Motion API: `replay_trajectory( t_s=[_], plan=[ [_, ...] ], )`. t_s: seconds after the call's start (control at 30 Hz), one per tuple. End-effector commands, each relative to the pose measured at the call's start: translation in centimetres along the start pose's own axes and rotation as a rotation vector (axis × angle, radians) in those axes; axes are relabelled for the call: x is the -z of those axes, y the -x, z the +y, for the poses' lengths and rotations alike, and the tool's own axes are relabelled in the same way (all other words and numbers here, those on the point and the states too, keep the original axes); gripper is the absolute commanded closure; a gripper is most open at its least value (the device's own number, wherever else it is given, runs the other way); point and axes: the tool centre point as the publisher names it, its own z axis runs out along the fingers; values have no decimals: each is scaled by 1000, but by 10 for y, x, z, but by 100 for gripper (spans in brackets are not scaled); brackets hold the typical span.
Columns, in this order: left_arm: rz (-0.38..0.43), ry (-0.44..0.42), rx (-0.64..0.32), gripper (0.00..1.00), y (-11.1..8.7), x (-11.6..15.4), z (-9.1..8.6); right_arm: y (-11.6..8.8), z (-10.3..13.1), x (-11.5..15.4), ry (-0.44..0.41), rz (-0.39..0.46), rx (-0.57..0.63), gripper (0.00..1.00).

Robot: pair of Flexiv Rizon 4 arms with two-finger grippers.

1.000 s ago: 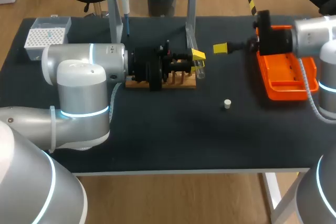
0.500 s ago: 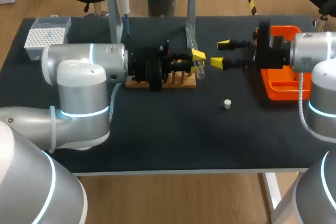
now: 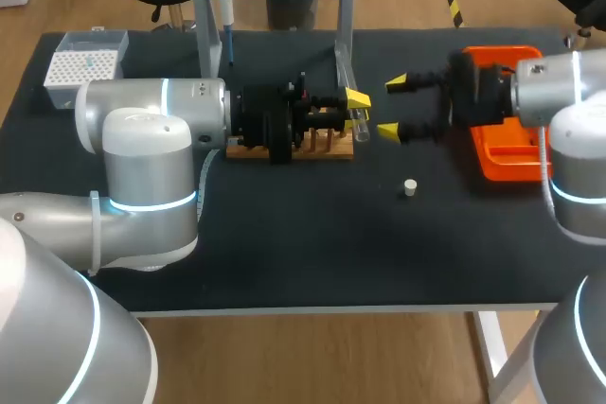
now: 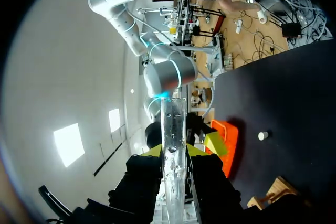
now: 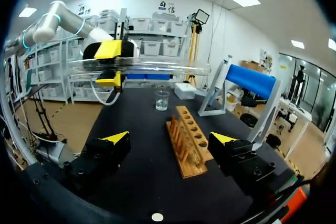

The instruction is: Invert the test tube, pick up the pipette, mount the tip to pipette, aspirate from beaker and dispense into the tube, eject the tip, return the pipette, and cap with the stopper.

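test tube (image 4: 172, 124) in left gripper (image 4: 174, 151), orange tray (image 3: 502, 164)

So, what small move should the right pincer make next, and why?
Probably ease the open right pincer forward until it straddles the test tube, which the left pincer holds about level just ahead. The right pincer does not touch it yet.

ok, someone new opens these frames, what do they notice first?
The glass tube, held level in the left gripper above the rack at the middle of the table. The right gripper faces it from close by, fingers wide open. Then the orange tray at the right end and the white stopper alone nearer the front edge.
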Motion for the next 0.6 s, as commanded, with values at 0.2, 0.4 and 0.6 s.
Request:
replay_trajectory(
  t_s=[0.2, 0.4, 0.6],
  plan=[
    [-1, 2, -1, 100, 0, 0, -1, 13, 2, -20, -14, -58, -54, 0],
    [-1, 2, -1, 100, 0, 0, -1, 13, -2, -31, 3, -121, -75, 0],
    [-1, 2, -1, 100, 0, 0, -1, 13, -10, -40, -11, -147, -65, 0]
  ],
)
